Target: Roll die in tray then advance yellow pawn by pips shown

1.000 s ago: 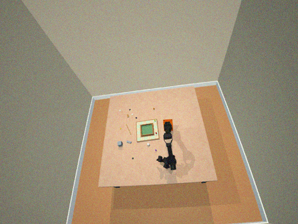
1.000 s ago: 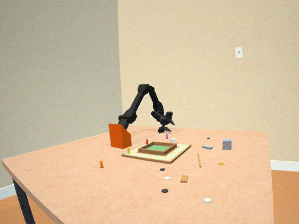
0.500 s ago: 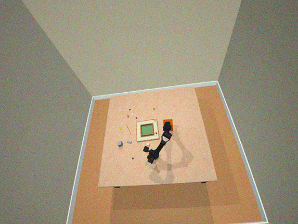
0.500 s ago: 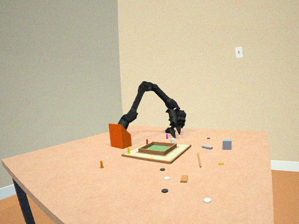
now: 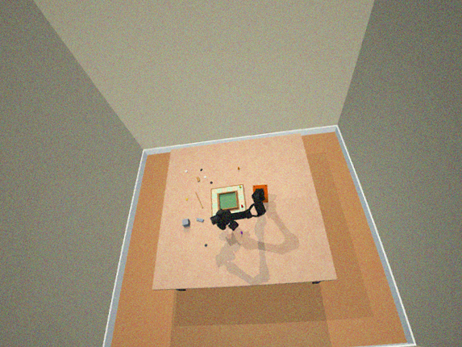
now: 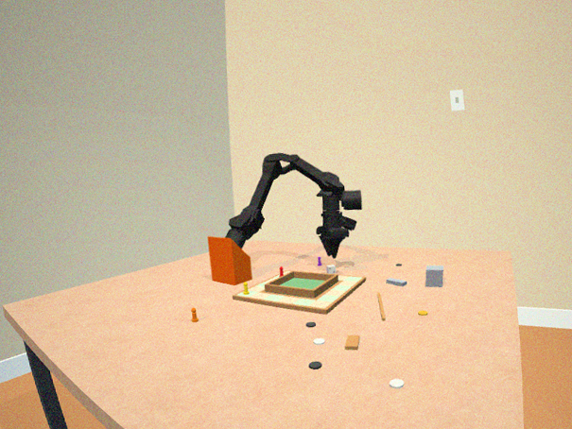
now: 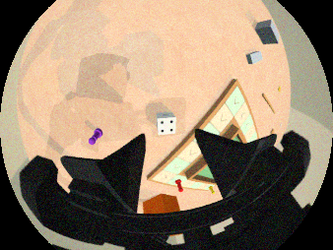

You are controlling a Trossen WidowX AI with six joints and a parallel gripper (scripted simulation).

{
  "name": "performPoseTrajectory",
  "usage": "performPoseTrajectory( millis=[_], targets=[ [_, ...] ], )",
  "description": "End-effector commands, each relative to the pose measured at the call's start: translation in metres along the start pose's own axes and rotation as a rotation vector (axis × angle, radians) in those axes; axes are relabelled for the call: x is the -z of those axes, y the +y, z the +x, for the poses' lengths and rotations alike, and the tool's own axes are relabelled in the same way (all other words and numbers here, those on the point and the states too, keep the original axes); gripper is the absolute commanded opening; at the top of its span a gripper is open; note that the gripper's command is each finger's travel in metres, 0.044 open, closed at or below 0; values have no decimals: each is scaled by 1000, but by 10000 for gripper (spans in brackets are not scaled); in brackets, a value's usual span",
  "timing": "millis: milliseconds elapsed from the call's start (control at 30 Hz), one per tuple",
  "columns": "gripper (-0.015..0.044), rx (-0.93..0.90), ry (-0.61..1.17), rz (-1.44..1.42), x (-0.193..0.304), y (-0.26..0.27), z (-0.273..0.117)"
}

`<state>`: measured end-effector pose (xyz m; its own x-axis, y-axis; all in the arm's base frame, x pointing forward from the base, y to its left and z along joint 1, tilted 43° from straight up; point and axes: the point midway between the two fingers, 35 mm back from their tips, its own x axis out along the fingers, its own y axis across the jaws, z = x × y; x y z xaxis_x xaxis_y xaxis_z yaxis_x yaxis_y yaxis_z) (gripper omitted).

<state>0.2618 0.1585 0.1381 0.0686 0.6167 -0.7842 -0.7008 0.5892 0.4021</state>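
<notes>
The white die [image 6: 331, 268] [image 7: 166, 124] lies on the table beside the board, four pips on its top face in the wrist view. My gripper [image 6: 333, 257] [image 7: 170, 135] is open and empty, pointing down above the die, with a gap below its tips. The yellow pawn [image 5: 240, 187] [image 6: 246, 288] [image 7: 212, 189] stands on a corner of the board [image 6: 327, 310] [image 7: 192, 134]. The red pawn [image 5: 241, 206] [image 6: 281, 271] [image 7: 179, 185] stands on the same side of the board. The tray [image 5: 228, 201] [image 6: 302, 282], green inside with brown walls, sits mid-board and holds nothing visible.
A purple pawn [image 5: 242, 232] [image 6: 319, 261] [image 7: 96, 136] stands near the die. An orange pawn [image 5: 238, 168] [image 6: 194, 314] stands off the board. An orange block [image 6: 223, 261] is by the arm's base. A grey cube [image 5: 186, 222] [image 6: 434, 276] [image 7: 267, 31], a stick [image 6: 381, 306] and several discs lie around.
</notes>
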Motion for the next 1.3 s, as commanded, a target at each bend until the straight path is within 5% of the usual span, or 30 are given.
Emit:
performPoseTrajectory(
  millis=[0,1167,1267],
  targets=[
    [275,-76,-52,27,7,-4,-5],
    [275,-78,-54,27,4,0,46],
    [196,-78,-54,27,4,0,46]
  ],
)
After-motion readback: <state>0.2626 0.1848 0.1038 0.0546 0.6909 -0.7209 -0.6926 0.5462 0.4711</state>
